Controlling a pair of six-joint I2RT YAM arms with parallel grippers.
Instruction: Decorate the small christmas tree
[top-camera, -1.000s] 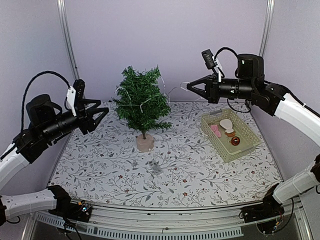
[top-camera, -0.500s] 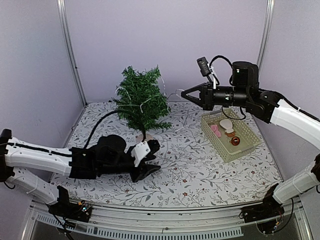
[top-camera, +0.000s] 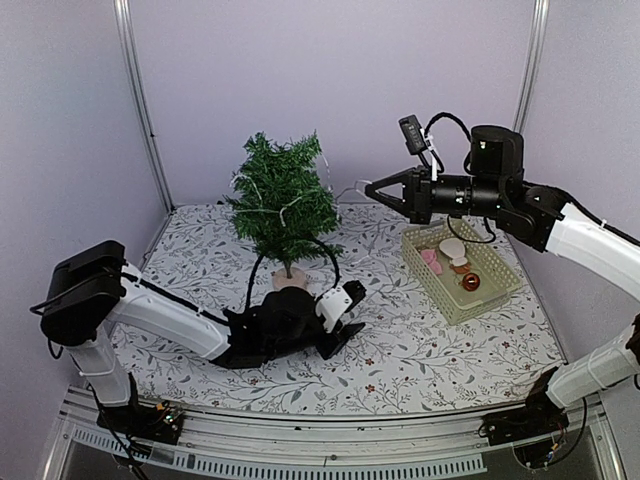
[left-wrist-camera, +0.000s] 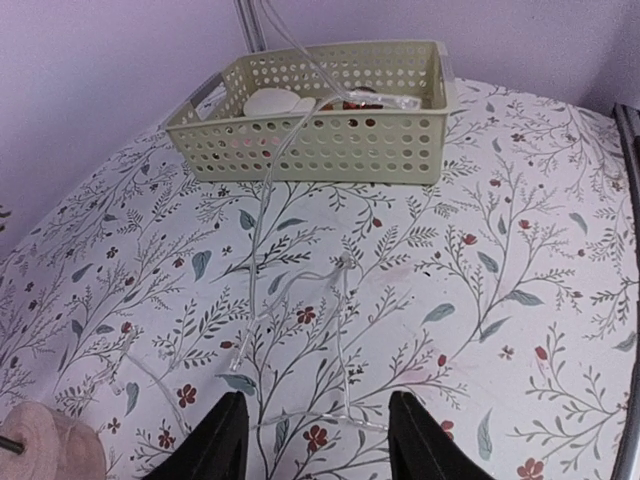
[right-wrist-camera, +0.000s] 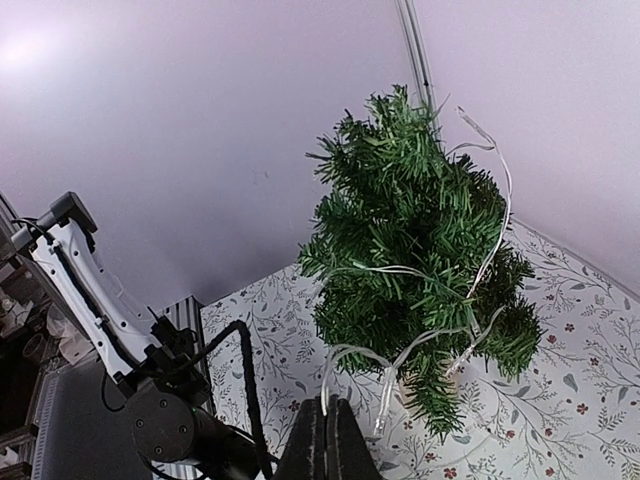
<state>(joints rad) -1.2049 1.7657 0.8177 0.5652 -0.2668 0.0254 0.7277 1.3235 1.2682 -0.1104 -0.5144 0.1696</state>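
The table (top-camera: 420, 350), under a leaf-and-flower cloth, fills the top view. The left arm (top-camera: 170, 315) lies low over it, reaching from 8 o'clock toward the centre. The right arm (top-camera: 580, 225) comes in high from 3 o'clock.

The tree (top-camera: 283, 205) stands upright at about 11 o'clock from the table's centre, on its pale base (top-camera: 290, 280). It is taller than the basket (top-camera: 500, 285), which sits well apart at 3 o'clock, turned slantwise.

The left gripper (top-camera: 349, 331) is down close to the cloth, near the base at its 5 o'clock, and points toward the basket. Its fingers are spread, with only cloth and a flat loop of wire between them. The right gripper (top-camera: 368, 187) hangs in the air at 3 o'clock of the treetop, pointing at it, fingers pressed together.

A clear light string (left-wrist-camera: 342, 330) passes the basket's wall and runs across the cloth to the gap between the left fingers. More of it drapes over the branches in the right wrist view. One strand drops toward the right fingertips, though I cannot tell whether it is pinched there.

In the basket lie a white disc (top-camera: 452, 247), a pink piece (top-camera: 431, 260) and a brown ball (top-camera: 470, 284).
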